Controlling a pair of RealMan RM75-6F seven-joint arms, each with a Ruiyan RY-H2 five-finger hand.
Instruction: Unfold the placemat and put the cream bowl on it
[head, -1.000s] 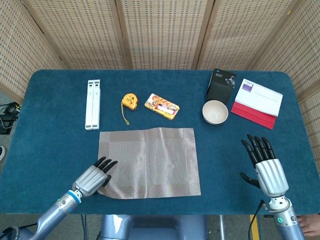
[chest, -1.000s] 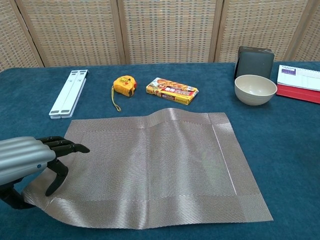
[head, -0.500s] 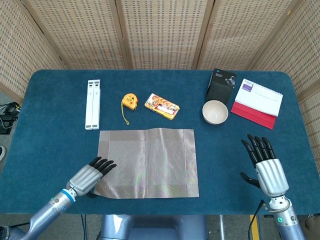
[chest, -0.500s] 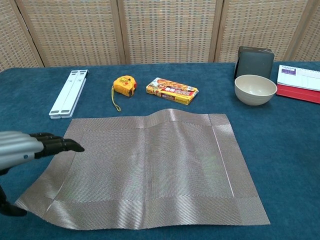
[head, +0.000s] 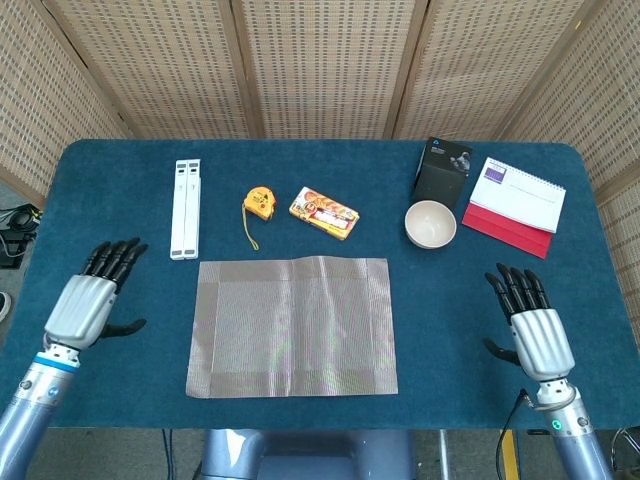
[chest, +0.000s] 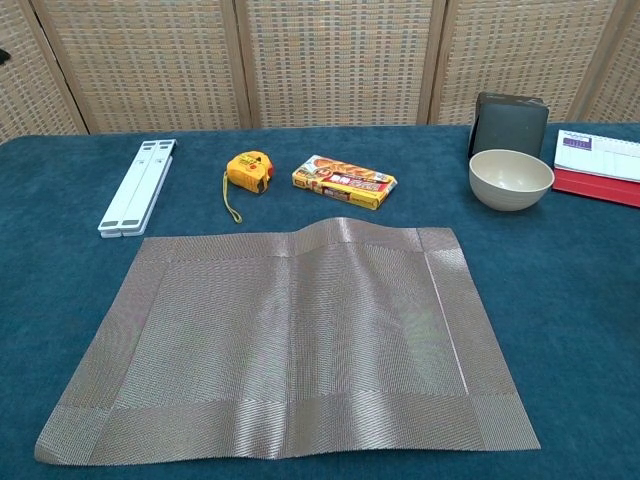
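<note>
Nearest me, my left hand (head: 85, 298) and my right hand (head: 533, 328) hover over the worktop (head: 110, 210) at its near corners, each with its fingers (head: 112, 257) spread apart and holding nothing; both are well clear of everything on the cloth. Between them the placemat (chest: 290, 345) lies opened out flat on the dark blue cover, with a slight raised ripple along its far edge in the chest view. Beyond its far left corner sits a white folded stand (head: 186, 207), then a yellow tape measure (head: 257, 204) and a small orange packet (head: 324, 212) just past the mat's far edge. Further right, apart from the mat, the cream bowl (head: 430, 223) stands upright, just in front of a black box (head: 443, 170). Beside that, near the right edge, lies a desk calendar (head: 518, 194) with a red base. Behind the worktop stands a woven rattan folding screen (head: 320, 60).
</note>
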